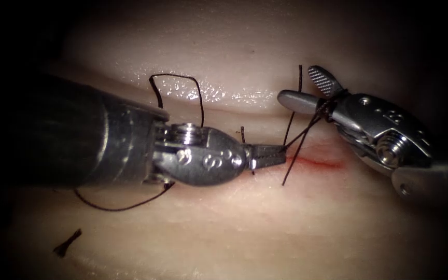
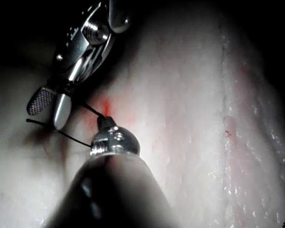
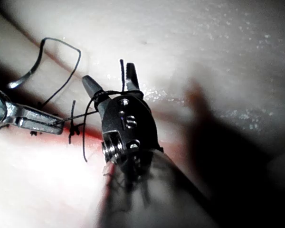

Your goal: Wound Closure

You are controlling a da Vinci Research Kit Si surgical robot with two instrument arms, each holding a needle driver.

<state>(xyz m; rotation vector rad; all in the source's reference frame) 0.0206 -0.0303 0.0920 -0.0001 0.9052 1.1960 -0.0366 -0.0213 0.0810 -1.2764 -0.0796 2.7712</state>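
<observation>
Left tool nearest the lens, pinching thread; right tool beyond it with thread wound round its parted jaws.

Left tool is coming in from 9 o'clock, its jaws closing tight on the thread just above the tissue at the cut. A cut end of thread is lying loose at 7 o'clock. Red fluid is marking the cut just past the left tip, toward 3 o'clock. Farther back at 2 o'clock, right tool is standing with its jaws well apart, gripping nothing, thread wrapping round their base. A slack loop is rising toward 12 o'clock. I cannot pick out the needle. Judgement: a knot seems to be forming and not yet snugged; trimming remains.
</observation>
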